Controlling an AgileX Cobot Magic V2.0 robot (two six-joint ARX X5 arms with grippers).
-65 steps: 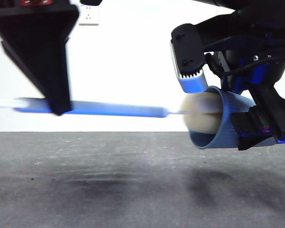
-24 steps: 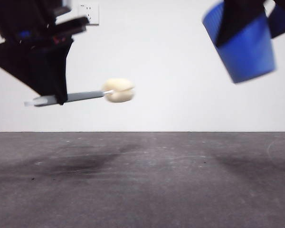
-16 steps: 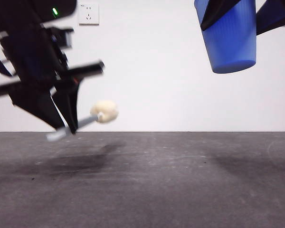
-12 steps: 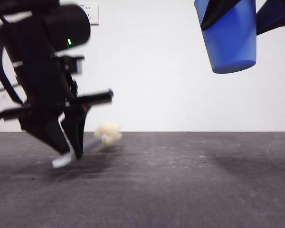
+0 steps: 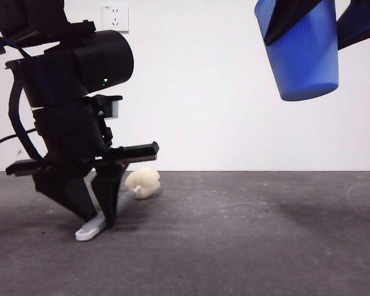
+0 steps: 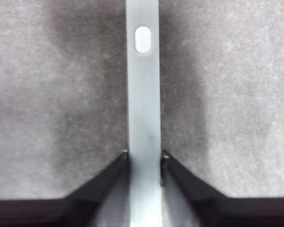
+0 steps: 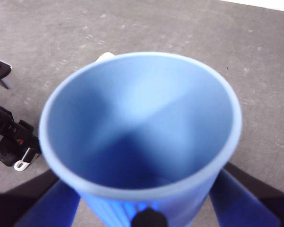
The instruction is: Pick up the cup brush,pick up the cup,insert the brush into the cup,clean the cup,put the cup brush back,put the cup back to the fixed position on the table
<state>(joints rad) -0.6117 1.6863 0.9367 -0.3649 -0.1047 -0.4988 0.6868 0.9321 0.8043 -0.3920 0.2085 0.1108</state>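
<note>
My left gripper point(image 5: 100, 217) is shut on the cup brush's grey handle point(image 5: 114, 209) and stands low at the left. The handle's white end touches the table point(image 5: 234, 240). The cream sponge head point(image 5: 143, 182) lies just behind, at table level. In the left wrist view the handle point(image 6: 143, 94) runs straight between the jaws of my left gripper point(image 6: 144, 156). My right gripper point(image 5: 317, 15) is shut on the blue cup point(image 5: 303, 55) and holds it upright, high at the top right. The right wrist view looks into the empty cup point(image 7: 142, 127), held by my right gripper point(image 7: 146, 210).
A white wall with a socket point(image 5: 115, 17) stands behind the table. The right wrist view shows the left arm point(image 7: 9, 137) below and to one side of the cup. Bare dark table lies under the cup.
My left gripper has come down with the brush from mid-air to the table. The cup went from tilted to upright and rose high at the right.
</note>
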